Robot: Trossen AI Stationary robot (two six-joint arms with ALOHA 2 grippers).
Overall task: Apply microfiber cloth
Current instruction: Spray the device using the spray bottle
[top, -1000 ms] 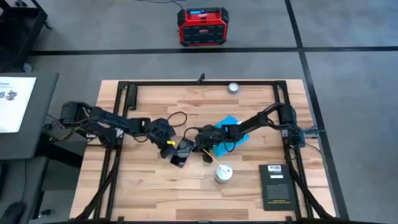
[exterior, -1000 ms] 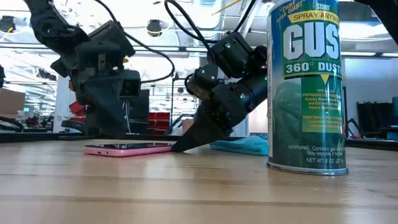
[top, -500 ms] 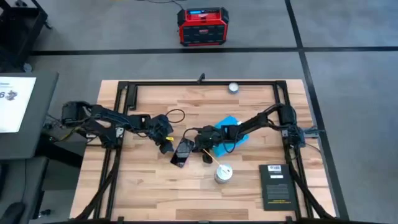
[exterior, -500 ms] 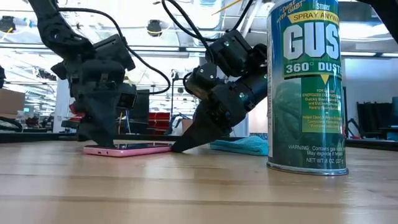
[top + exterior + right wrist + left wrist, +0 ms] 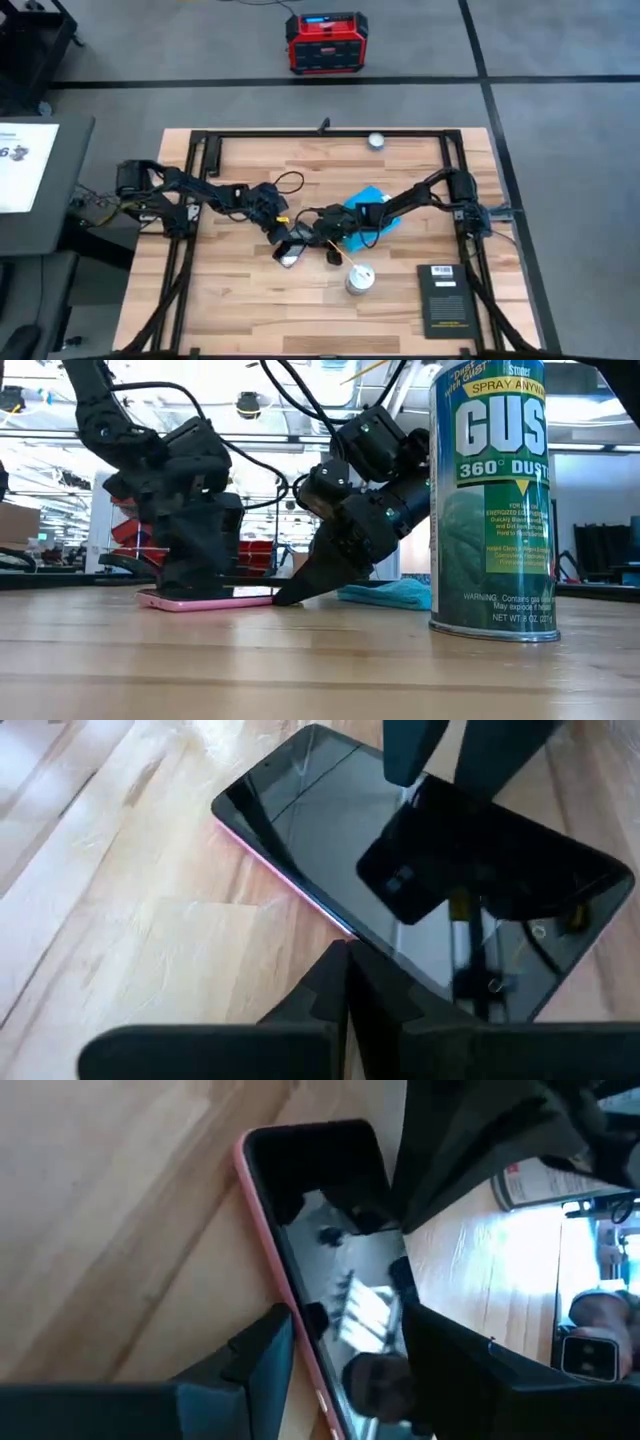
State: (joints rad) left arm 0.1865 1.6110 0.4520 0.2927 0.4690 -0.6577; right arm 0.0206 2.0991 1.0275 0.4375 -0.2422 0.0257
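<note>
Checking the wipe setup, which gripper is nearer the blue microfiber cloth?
Right. The right gripper is shut, tips at the phone, its arm crossing the microfiber cloth. The left gripper straddles the phone, farther away.

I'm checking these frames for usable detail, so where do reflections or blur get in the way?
Right wrist view: the pink-edged phone's glossy black screen mirrors the dark arm above it. Left wrist view: the same screen shows bright reflected glare, and the left fingers look soft. Low view: the green duster can is sharp; the room behind is bright.

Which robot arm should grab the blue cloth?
Probably the right. The flat bright blue microfiber cloth lies under the right arm, near the right tool. The left tool straddles the pink-backed phone.
</note>
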